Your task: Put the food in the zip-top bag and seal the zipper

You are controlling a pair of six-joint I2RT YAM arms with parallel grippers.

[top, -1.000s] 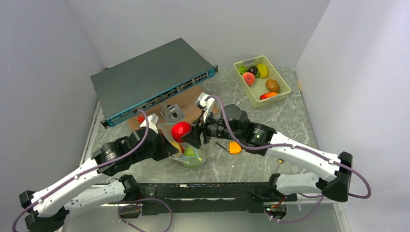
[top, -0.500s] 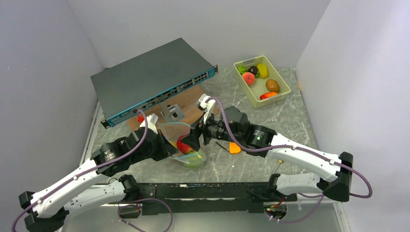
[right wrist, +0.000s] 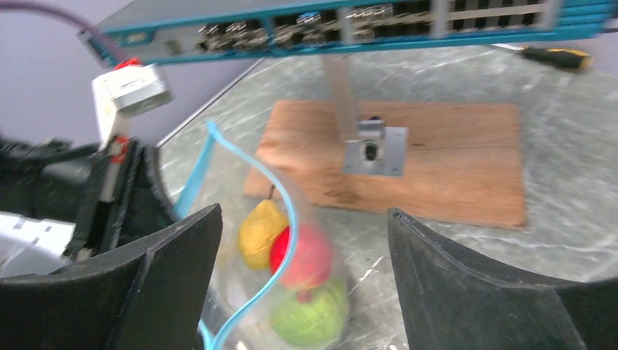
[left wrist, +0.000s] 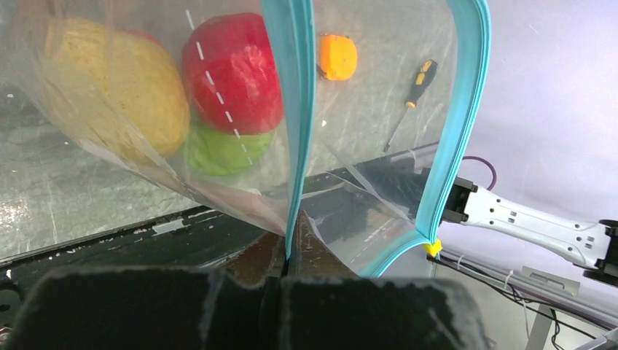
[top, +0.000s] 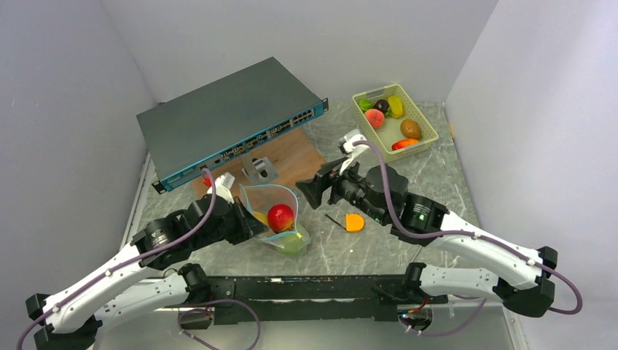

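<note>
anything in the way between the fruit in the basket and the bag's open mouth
Nothing visible does. The mouth of the zip-top bag stands open, its zipper edge pinched by the left pincer. The open, empty right pincer hovers beside the mouth, toward the basket of food, not over it.

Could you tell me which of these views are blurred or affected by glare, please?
Right wrist: soft and blurred throughout, the wooden board smeared. Left wrist: sharp on the zipper, streaky glare on the zip-top bag. Top external: crisp, evenly lit.
</note>
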